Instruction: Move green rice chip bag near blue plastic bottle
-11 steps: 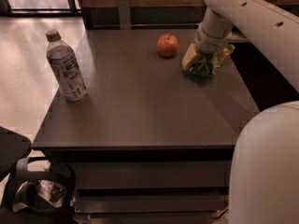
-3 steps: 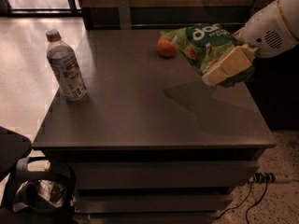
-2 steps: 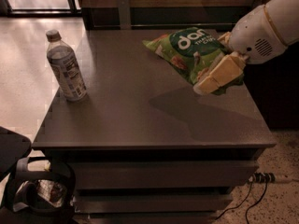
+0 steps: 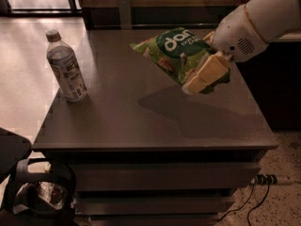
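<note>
The green rice chip bag point(image 4: 176, 52) hangs in the air above the right half of the dark table point(image 4: 141, 121), its white lettering facing up. My gripper point(image 4: 207, 74) is shut on the bag's right end, with a pale finger point(image 4: 206, 73) across its front. The white arm reaches in from the upper right. The blue plastic bottle point(image 4: 66, 66) stands upright near the table's left edge, well to the left of the bag. The bag casts a shadow on the tabletop below it.
The table has drawer fronts point(image 4: 160, 178) below its front edge. A dark wall panel point(image 4: 155, 4) runs behind the table. A power strip and cables point(image 4: 263, 180) lie on the floor at the right. A black robot part point(image 4: 28, 187) sits at lower left.
My gripper has lifted the bag off the table's back right corner and carried it left and toward the front. The apple no longer shows. The bottle has not moved.
</note>
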You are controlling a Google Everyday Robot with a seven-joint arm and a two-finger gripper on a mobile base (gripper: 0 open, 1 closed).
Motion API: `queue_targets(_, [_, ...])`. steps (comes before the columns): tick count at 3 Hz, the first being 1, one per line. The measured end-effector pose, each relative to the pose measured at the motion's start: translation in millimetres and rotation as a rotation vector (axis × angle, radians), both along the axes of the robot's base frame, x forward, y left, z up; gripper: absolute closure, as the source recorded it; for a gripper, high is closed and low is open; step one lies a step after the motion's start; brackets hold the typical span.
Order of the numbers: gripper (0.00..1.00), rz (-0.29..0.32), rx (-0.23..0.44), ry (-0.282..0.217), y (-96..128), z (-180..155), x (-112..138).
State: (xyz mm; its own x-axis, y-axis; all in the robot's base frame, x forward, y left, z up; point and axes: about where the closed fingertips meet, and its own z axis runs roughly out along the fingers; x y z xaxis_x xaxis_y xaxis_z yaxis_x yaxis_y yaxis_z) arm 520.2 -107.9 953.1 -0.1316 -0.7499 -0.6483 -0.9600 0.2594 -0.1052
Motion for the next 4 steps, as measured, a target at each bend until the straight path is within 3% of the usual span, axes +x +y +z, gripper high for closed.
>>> queue_targets(2, [1.0, 0.197, -0.048, -0.026, 78, -14, 12])
queue_targets(3, [1.0, 0.311, -0.08, 0.002, 116, -28, -6])
queue_targets(4, [0.98, 0.365, -0.081, 0.036, 136, -41, -16])
